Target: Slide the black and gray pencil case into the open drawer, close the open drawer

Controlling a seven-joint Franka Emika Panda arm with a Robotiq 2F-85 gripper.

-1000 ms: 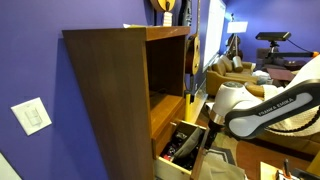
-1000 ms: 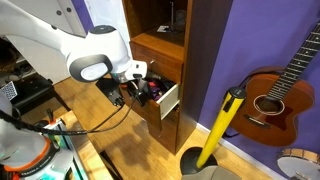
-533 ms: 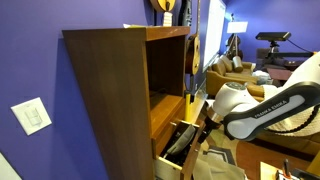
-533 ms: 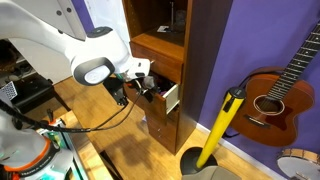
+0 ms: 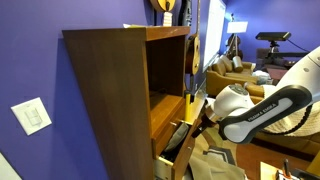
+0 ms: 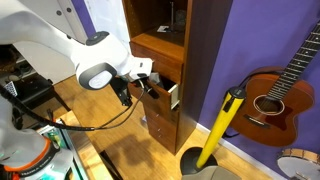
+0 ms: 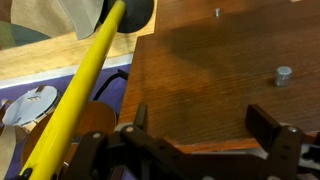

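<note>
One cabinet [image 6: 200, 70], one open drawer [image 6: 169, 96], one yellow pole [image 6: 222, 125], one white wall plate [image 5: 33, 117]

The cabinet [image 5: 110, 90] is dark brown grained wood against a violet wall [image 5: 30, 60]. The drawer [image 6: 168, 95] beside the black gripper [image 7: 200, 125] shows pale sides. The arm [image 6: 60, 40] is white. The pole [image 7: 85, 85] beside the gripper is bright yellow.
</note>
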